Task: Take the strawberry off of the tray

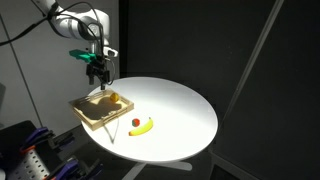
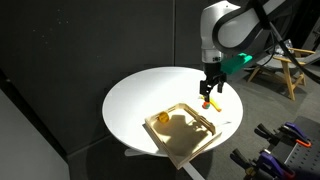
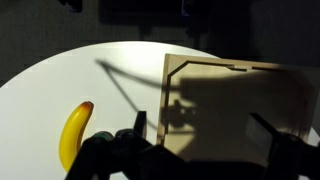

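The light-wood tray (image 1: 92,110) lies at the table's edge and shows in both exterior views (image 2: 195,140). The tiny dark-red strawberry (image 1: 136,124) lies on the white table, off the tray, beside the middle of a banana (image 1: 145,127). My gripper (image 1: 97,74) hangs open and empty above the tray's far edge (image 2: 210,90). In the wrist view my open fingers (image 3: 203,135) straddle the left edge of the shadowed tray (image 3: 240,85). The banana (image 3: 72,135) lies to their left, with a dark-green bit (image 3: 87,105) beside its middle.
A bigger orange round fruit (image 2: 159,121) sits inside the tray. The round white table (image 1: 180,105) is ringed by dark curtains. A wooden chair (image 2: 290,70) stands behind the arm, and clamps (image 2: 285,140) sit near the table's edge.
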### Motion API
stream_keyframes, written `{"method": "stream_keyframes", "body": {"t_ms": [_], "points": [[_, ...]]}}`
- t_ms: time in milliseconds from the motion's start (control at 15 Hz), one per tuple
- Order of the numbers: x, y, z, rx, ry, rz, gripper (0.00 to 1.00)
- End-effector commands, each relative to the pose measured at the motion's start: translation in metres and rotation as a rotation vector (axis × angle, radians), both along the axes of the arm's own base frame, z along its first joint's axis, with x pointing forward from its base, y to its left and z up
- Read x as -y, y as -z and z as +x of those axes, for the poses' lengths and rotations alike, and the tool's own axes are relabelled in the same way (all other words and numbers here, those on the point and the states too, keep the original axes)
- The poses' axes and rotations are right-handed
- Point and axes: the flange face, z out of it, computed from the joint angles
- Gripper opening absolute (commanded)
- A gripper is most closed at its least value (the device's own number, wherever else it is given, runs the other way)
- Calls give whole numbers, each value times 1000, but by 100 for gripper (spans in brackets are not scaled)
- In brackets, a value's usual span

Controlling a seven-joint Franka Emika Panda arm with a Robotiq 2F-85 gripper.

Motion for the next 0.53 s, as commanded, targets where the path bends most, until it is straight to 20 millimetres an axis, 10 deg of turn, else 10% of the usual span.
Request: {"method": "stream_keyframes", "body": {"t_ms": [0, 467], "points": [[-1, -24, -21, 76, -23, 17, 100], [-1, -58, -47, 142, -12, 24, 100]]}}
